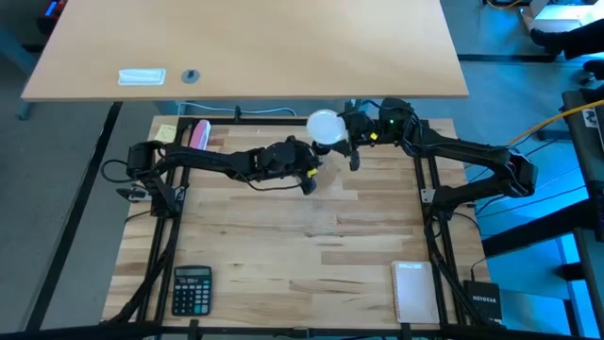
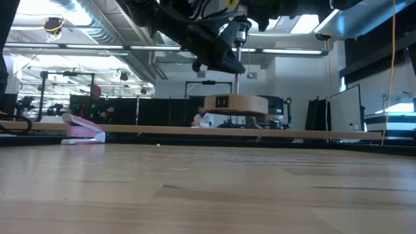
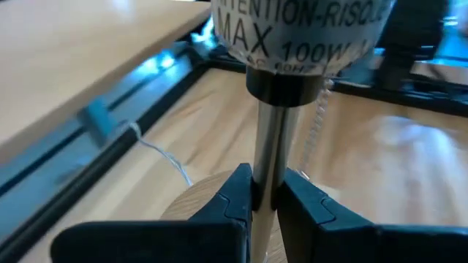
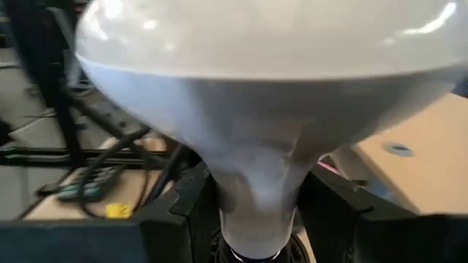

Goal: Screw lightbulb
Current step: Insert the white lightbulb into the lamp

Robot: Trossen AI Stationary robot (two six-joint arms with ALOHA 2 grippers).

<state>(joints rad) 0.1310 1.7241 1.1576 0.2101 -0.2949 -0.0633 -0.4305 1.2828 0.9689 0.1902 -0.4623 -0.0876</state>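
The right tool (image 4: 256, 212) is gripping the white, smooth glass lightbulb (image 4: 263, 109) by its narrow neck, one dark finger on each side just above the silvery screw base, with the wide dome facing up. In the high view the bulb (image 1: 325, 126) is held up over the far edge of the pale wooden worktop (image 1: 302, 255), between the two arms. The left tool (image 3: 265, 212) is pinching nearly shut on the slim polished metal stem (image 3: 272, 146) of a small lamp, just below its printed socket collar (image 3: 300, 29) and above its round wooden base (image 2: 235, 104).

The bulb is likely light, hollow and brittle, and its glossy skin is probably slippery. The neck looks like the sound place to hold: it is narrower and stiffer than the dome. Squeezing should stay gentle, and turning should stay in line with the socket so the thread is not crossing.
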